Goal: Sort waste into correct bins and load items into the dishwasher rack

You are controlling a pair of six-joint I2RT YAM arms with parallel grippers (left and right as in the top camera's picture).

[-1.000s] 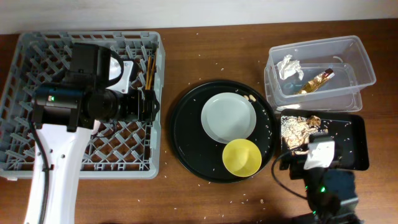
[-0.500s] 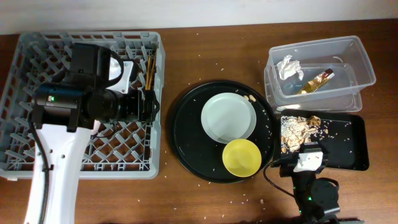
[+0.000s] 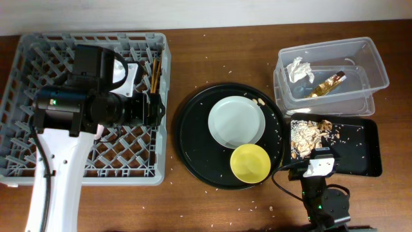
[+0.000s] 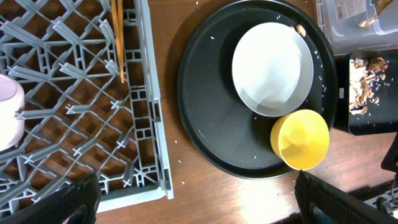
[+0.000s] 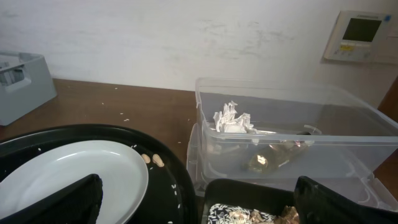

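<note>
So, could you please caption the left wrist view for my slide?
Plate and yellow bowl on round tray beside rack holding chopsticks.

The dishwasher rack [image 4: 152, 124] fills the left side, with brown chopsticks [image 4: 118, 37] near its top and a pink cup [image 4: 7, 112] at the left edge. Beside it, a round black tray [image 4: 211, 118] carries the plate [image 4: 272, 68] and, just beside it, the yellow bowl [image 4: 300, 139]. Food scraps [image 4: 364, 87] lie in the shallow black tray [image 4: 367, 122].

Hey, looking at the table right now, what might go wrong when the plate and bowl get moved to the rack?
The yellow bowl sits tight against the plate, so lifting either may drag the other across the round black tray. Two tan scraps lie by the plate's rim and could get swept onto the table. Chopsticks already lie in the rack, possibly snagging a plate.
</note>
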